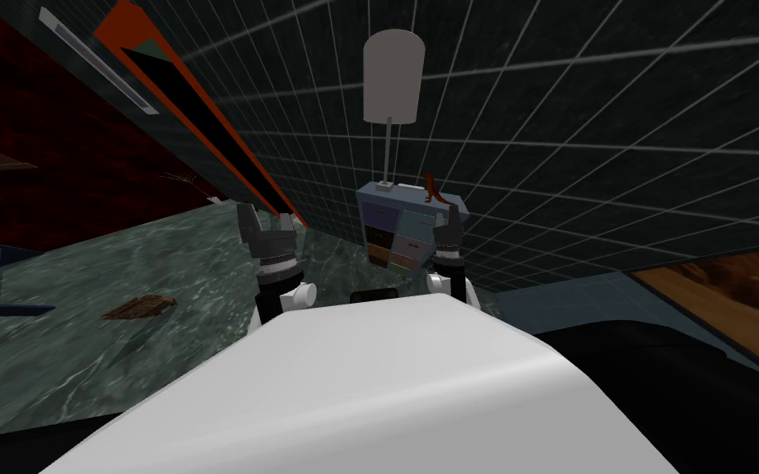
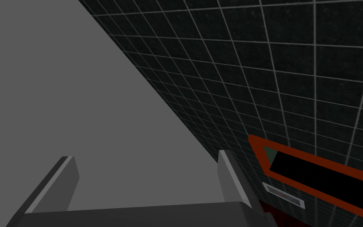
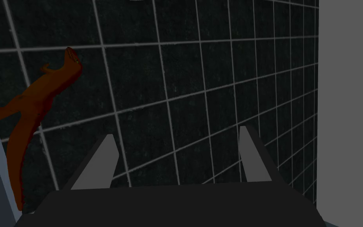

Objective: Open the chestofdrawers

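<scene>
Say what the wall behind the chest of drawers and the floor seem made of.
The wall: dark tiles, matte, shown by the pale grout grid. The floor: probably green marble-like stone, judged from mottled pale veining; no clear gloss, so finish is uncertain.

a furnished room of a home: a small chest of drawers (image 1: 399,232) against a dark tiled wall (image 1: 584,115) carries a white lamp (image 1: 393,78) and a red dinosaur figure (image 1: 433,190); an orange-framed doorway (image 1: 198,115) opens beside it.
</scene>
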Controlling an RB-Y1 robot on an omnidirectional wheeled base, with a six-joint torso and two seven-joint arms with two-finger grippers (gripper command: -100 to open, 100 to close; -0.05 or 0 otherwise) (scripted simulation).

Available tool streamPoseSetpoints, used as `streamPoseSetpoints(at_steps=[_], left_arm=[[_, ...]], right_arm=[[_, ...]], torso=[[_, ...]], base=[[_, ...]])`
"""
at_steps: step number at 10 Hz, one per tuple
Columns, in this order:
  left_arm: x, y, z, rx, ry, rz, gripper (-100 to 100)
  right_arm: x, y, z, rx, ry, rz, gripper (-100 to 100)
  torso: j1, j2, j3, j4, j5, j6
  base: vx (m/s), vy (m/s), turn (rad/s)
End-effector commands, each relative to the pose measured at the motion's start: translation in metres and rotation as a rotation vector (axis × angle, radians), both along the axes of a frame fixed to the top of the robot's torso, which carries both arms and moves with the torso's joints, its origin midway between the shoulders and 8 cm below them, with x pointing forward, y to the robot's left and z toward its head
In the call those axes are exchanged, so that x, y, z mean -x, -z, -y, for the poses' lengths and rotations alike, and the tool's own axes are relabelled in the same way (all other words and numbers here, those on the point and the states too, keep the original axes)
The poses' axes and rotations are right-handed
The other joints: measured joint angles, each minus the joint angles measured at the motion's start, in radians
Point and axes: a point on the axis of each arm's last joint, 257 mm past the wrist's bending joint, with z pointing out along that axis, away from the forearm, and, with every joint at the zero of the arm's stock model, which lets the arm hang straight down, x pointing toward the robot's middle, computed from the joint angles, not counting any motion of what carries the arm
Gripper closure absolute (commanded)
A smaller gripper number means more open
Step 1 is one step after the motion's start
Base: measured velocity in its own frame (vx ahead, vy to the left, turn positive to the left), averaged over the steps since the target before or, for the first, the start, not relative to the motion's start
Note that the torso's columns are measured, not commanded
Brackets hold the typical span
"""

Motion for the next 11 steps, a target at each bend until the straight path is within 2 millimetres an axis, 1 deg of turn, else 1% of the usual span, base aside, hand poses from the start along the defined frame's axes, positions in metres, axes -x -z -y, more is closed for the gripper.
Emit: streamPoseSetpoints(at_steps=[1, 3, 9, 10, 11], left_arm=[[0.0000, 0.0000, 0.0000, 0.000, 0.000, 0.000, 0], [0.0000, -0.0001, 0.0000, 0.000, 0.000, 0.000, 0], [0.0001, -0.0002, 0.0000, 0.000, 0.000, 0.000, 0], [0.0001, -0.0002, 0.0000, 0.000, 0.000, 0.000, 0], [0.0000, 0.0001, 0.0000, 0.000, 0.000, 0.000, 0]], right_arm=[[0.0000, 0.0000, 0.0000, 0.000, 0.000, 0.000, 0], [0.0000, -0.0001, 0.0000, 0.000, 0.000, 0.000, 0], [0.0001, -0.0002, 0.0000, 0.000, 0.000, 0.000, 0], [-0.0019, 0.0040, -0.0006, 0.068, 0.016, -0.020, -100], [-0.0030, 0.0066, -0.0002, 0.108, 0.029, -0.032, -100]], torso=[[0.000, 0.040, -0.082, 0.041, 0.000, 0.000], [0.000, 0.175, -0.351, 0.176, 0.000, 0.000], [0.000, 0.618, -1.234, 0.617, 0.000, 0.000], [0.000, 0.691, -1.382, 0.691, 0.000, 0.000], [0.002, 0.724, -1.452, 0.724, 0.000, 0.000]], base=[[0.000, 0.000, 0.000], [0.000, 0.000, 0.000], [0.000, 0.000, 0.000], [0.032, 0.037, -0.052], [0.053, 0.066, -0.065]])
